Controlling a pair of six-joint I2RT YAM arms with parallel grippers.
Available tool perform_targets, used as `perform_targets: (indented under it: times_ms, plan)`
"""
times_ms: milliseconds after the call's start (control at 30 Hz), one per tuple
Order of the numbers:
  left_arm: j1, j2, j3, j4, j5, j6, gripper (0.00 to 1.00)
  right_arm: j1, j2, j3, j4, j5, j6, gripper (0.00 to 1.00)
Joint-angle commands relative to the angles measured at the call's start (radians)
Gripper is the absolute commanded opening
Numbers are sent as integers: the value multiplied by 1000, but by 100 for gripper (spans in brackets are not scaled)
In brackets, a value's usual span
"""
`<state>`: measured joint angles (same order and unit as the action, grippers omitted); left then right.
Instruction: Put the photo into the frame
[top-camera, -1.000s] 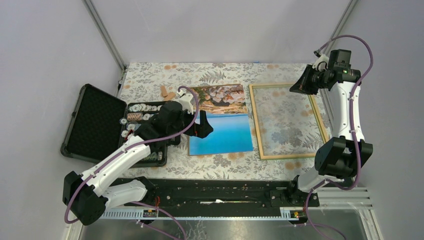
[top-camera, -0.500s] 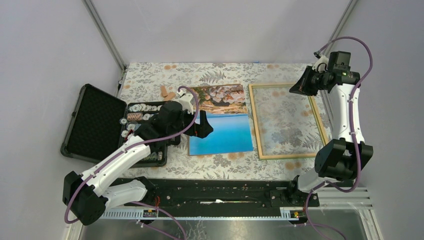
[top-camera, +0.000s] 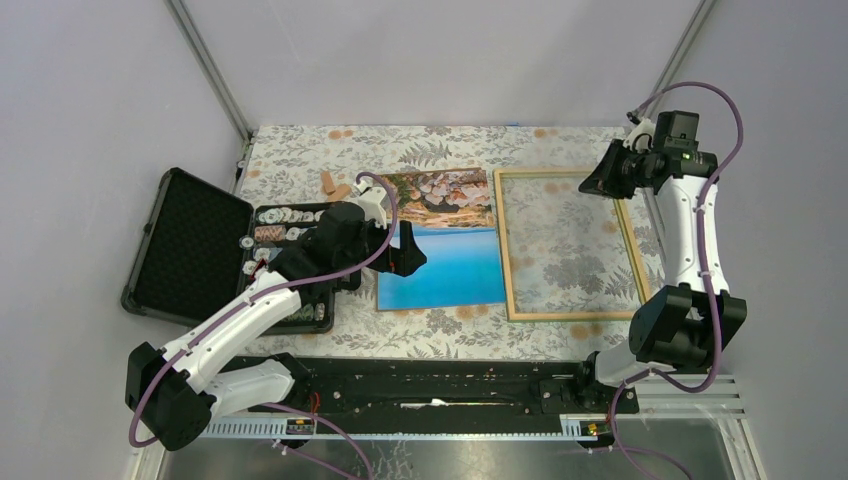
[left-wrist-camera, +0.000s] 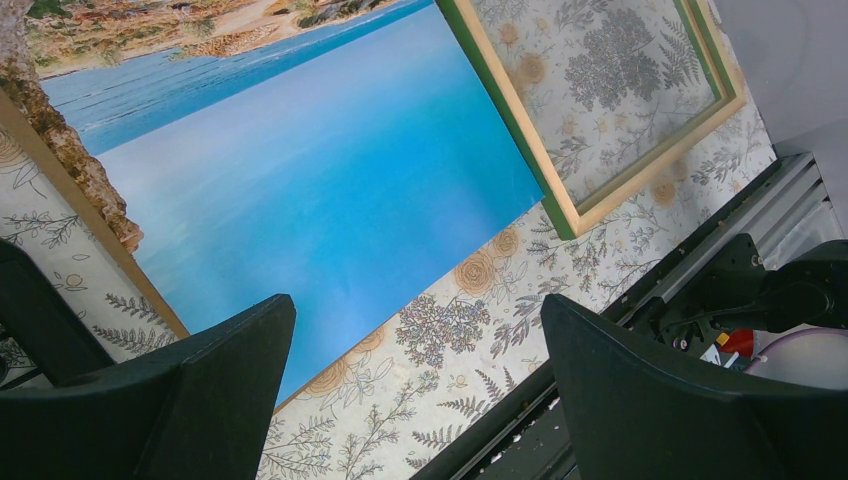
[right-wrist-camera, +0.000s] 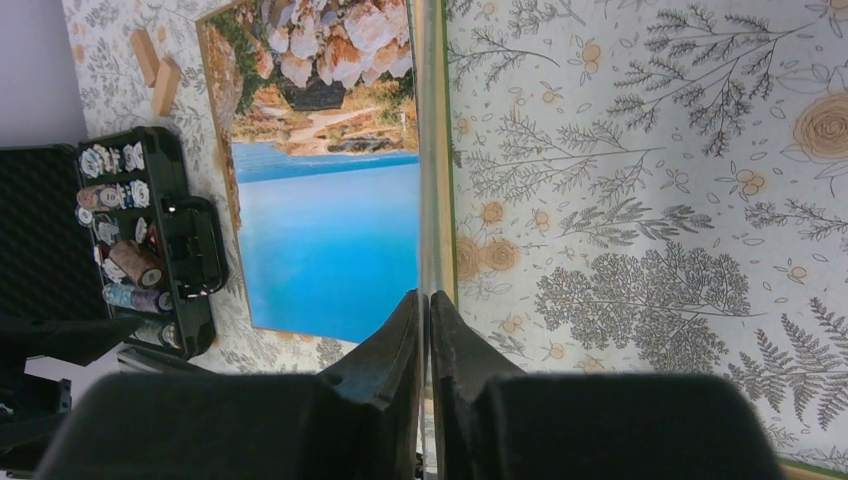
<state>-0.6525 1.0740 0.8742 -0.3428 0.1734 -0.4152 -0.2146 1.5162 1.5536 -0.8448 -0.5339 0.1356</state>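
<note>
Frame is closing in on the photo; photo is not yet inside.
Top view: the frame (top-camera: 580, 316) is lying nearer the photo (top-camera: 445, 265) than a second ago, its left rail just beside the print, both flat on the desk (top-camera: 300, 150); the right pincer (top-camera: 590, 185) is hanging by the frame's far right corner. Left wrist: the left pincer (left-wrist-camera: 415, 310) is gaping wide over the photo's near edge, holding nothing. Right wrist: the fingers are sitting almost together, the edge of a thin clear sheet running into the slit; grip cannot be told.

Floral table (top-camera: 430, 335) carries photo (top-camera: 450, 265), frame (top-camera: 570, 315), open chip case (top-camera: 190, 250), perhaps wooden blocks (top-camera: 333, 185).
</note>
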Motion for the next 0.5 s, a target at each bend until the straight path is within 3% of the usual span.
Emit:
perform_targets:
  times_ms: [0,467]
  plan:
    - [7,-31,-10,44,16,6,99,17,-40,-27,-6,17,-6,16]
    - [7,-31,-9,45,17,6,99,17,-21,-17,-54,70,-95,47]
